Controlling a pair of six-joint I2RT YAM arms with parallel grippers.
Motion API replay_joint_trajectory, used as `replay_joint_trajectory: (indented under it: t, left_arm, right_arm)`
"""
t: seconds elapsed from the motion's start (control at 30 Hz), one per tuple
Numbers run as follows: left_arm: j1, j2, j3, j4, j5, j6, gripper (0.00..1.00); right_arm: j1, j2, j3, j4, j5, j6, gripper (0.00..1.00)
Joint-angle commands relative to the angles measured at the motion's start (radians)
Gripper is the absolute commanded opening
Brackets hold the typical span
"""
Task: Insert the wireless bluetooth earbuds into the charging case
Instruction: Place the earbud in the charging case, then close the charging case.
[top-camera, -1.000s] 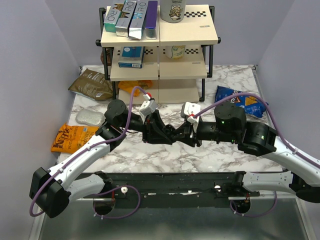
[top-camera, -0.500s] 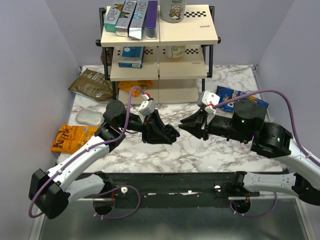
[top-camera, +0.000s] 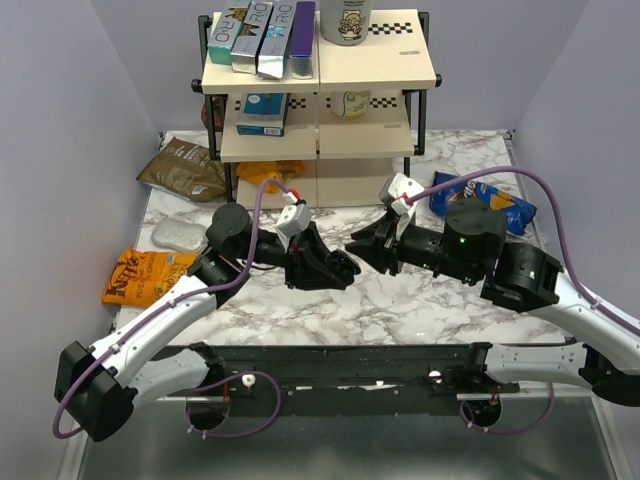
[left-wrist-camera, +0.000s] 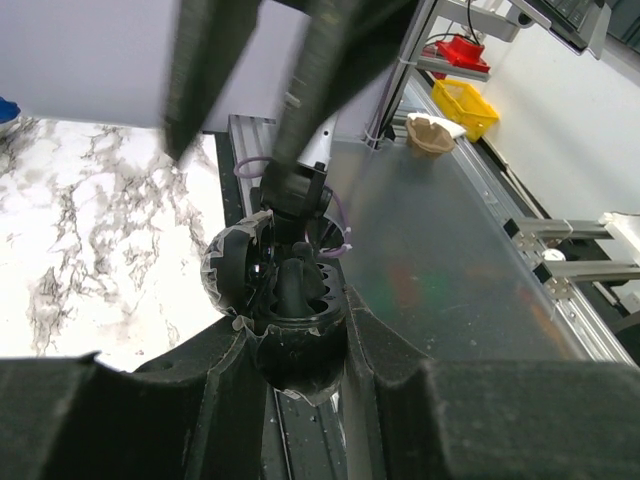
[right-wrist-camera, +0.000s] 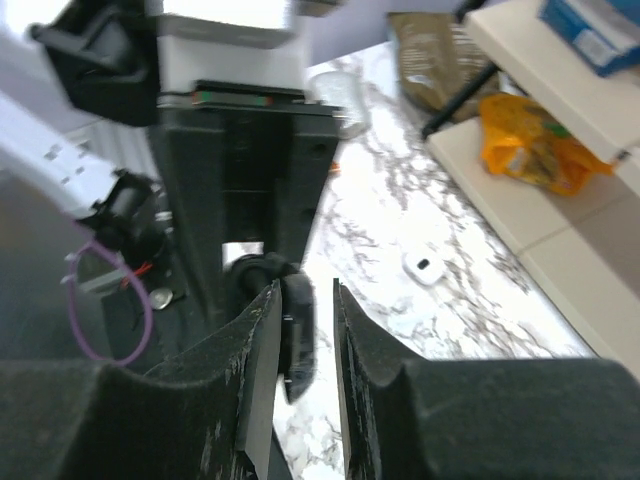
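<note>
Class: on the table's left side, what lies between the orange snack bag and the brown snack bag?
A flat silvery foil pouch lies between the orange snack bag and the brown snack bag; the top view shows it.

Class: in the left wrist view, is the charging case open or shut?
Open. The charging case, gripped in the left tool, has its lid swung aside to the left, exposing its dark inner cavity.

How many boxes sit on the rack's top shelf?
4, in a row on its left half: leftmost teal box, second box, third box, purple box at right; more could hide behind.
</note>
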Motion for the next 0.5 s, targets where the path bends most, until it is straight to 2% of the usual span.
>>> replay_joint_trajectory:
  t: [0.0,0.07,0.2,0.47]
  left_arm:
    - [-0.013,-0.039,-0.028,-0.015,-0.038,0.056,0.00]
    - [-0.016,-0.047,-0.037,-0.015,-0.045,0.063,0.00]
    - [-0.020,-0.073,-0.063,0.014,-0.099,0.086,0.00]
    - [-0.023,-0.131,-0.123,0.063,-0.212,0.120,0.00]
  right_arm:
    - [0.005,-0.025,-0.018,0.053,0.228,0.056,0.35]
    - [0.003,-0.011,-0.021,0.038,0.296,0.070,0.35]
    - [0.002,0.013,-0.047,0.024,0.331,0.056,0.38]
    - [0.003,0.047,-0.058,0.007,0.256,0.052,0.38]
